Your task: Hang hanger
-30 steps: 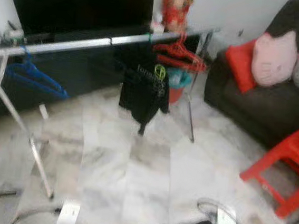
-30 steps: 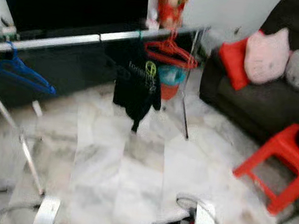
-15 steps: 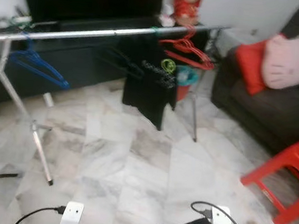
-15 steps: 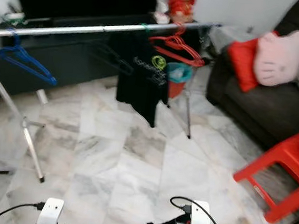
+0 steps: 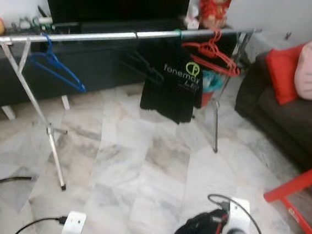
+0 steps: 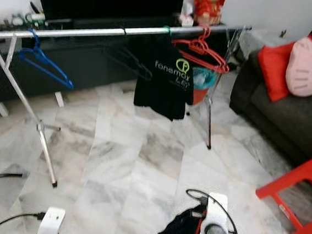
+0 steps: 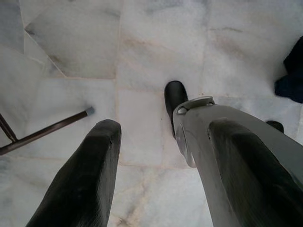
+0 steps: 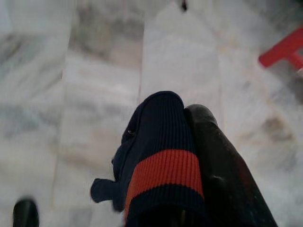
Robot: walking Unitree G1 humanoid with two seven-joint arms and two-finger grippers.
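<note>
Over the last second the head views have swung and sharpened: the clothes rail [image 6: 98, 32] with the black T-shirt [image 6: 167, 82], the red hangers [image 6: 201, 54] and the blue hanger [image 6: 39, 61] now sits squarer and a little nearer ahead, which suggests the robot is closing on the rail but is not yet within reach of it. The right tool [image 8: 182, 156] is low at the robot's right side, clamped on a dark navy garment with a red band [image 8: 158, 161] that droops beneath it; whether a hanger is inside that cloth cannot be made out. The left tool [image 7: 161, 156] hangs idle with its fingers apart, pointing down at the marble floor [image 6: 140, 165], well short of the rail, which stands far ahead of both tools.
</note>
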